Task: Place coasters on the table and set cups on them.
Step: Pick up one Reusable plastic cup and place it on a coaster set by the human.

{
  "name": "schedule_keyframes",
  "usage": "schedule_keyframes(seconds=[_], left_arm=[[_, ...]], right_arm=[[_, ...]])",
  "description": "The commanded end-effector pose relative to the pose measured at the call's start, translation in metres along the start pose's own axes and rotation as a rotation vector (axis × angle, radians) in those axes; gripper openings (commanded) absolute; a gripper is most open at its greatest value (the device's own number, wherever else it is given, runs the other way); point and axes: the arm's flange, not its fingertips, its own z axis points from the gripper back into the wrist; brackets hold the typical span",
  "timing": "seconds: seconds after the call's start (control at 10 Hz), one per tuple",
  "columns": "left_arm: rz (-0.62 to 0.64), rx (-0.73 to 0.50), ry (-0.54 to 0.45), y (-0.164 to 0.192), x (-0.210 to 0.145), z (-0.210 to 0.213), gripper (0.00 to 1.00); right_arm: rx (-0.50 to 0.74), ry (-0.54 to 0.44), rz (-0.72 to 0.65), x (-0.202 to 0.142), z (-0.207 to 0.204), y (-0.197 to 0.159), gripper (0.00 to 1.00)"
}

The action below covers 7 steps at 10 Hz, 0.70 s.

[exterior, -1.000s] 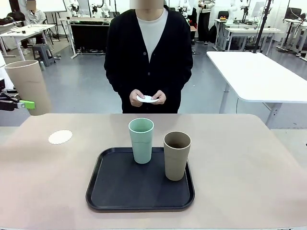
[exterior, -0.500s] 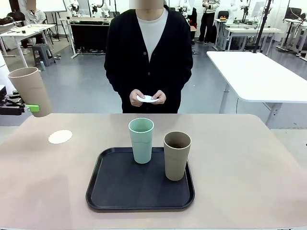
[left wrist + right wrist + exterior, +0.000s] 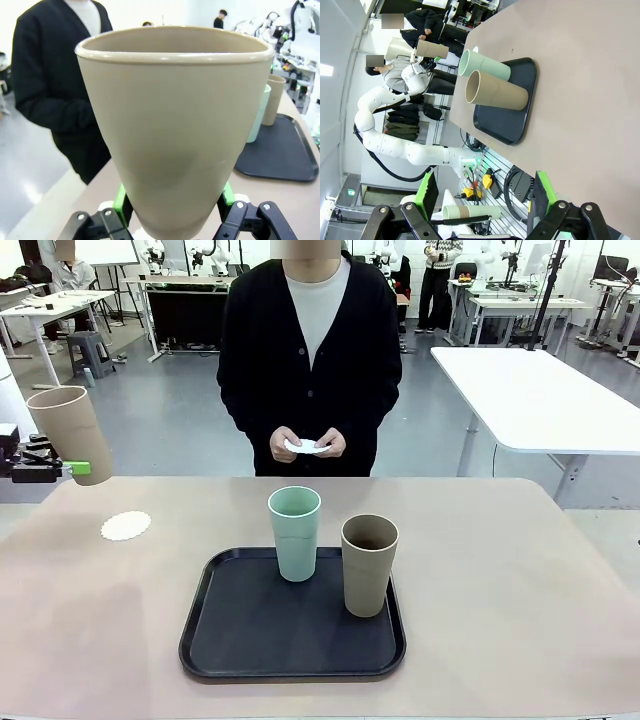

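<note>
The left gripper [image 3: 172, 202] holds a tan cup [image 3: 172, 110] in its jaws, up in the air, and the right gripper's [image 3: 482, 195] jaws are wide apart.

Floor [image 3: 180, 420]: smooth grey, slightly glossy, brightly and evenly lit.
Beyond the far right corner of the table [image 3: 520, 580]: one white-topped table [image 3: 540, 390] on white legs.
Beyond the far left corner: white desks [image 3: 45, 308] and a grey stool [image 3: 92, 348].
Back, centre-left: a black-fronted bench [image 3: 185, 318].
Back right: further white workbenches [image 3: 515, 302] carrying equipment.
</note>
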Motion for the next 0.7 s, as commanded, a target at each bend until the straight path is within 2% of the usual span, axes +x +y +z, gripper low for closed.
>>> schedule_keyframes(seconds=[0.0,0.4,0.6], left_arm=[[-0.003,-0.003,-0.003,-0.001,0.002,0.002,0.81],[0.0,0.0,0.0,0.0,0.0,0.0,0.81],[-0.074,-0.134,0.056,0.016,-0.016,-0.011,0.81]], right_arm=[[0.008,-0.005,0.007,0.001,0.0,0.0,1.0],[0.008,-0.005,0.007,0.001,0.0,0.0,1.0],[0.008,-0.005,0.007,0.001,0.0,0.0,1.0]])
